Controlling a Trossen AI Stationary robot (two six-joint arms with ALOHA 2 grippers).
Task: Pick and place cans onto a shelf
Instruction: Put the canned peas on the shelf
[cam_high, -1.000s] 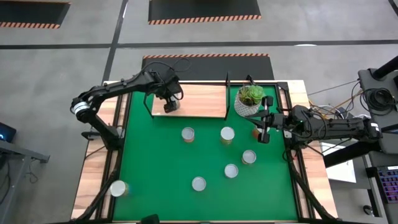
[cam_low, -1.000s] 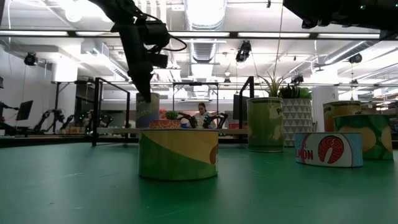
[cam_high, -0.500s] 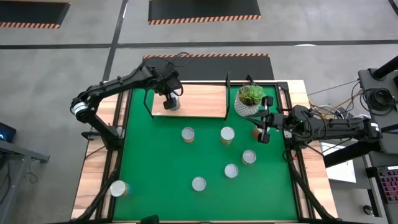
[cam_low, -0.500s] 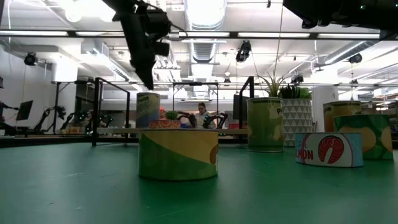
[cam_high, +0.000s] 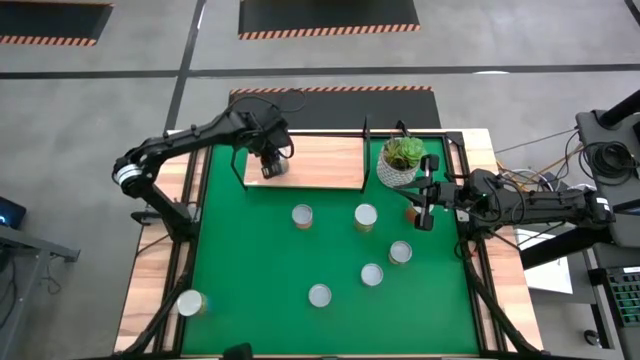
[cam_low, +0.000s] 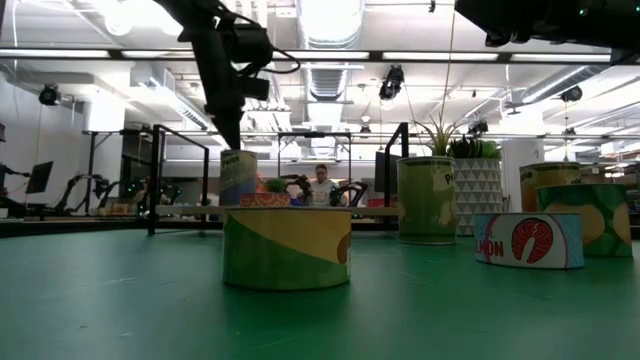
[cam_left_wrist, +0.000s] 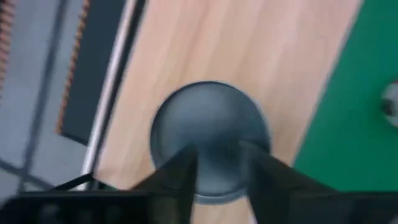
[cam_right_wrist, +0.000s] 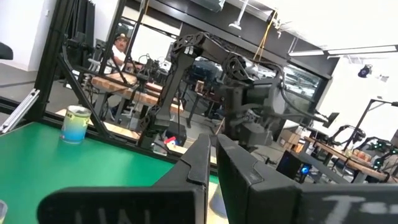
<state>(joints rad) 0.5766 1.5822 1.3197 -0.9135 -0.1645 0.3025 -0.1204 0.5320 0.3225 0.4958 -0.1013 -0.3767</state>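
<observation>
Left gripper (cam_left_wrist: 219, 165): jaws narrowed, clear above the can (cam_left_wrist: 210, 138) standing on the shelf (cam_high: 320, 163), upper left of centre in the high view. Best lift straight up, so nothing clips the tin. Right gripper (cam_high: 428, 190) waits closed, mid-right.

Left gripper (cam_low: 228, 140) raised (can (cam_low: 238, 177) released).

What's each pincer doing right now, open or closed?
Left pincer: nearly closed; it is above the can on the shelf.
Right pincer: closed, holding nothing.
</observation>
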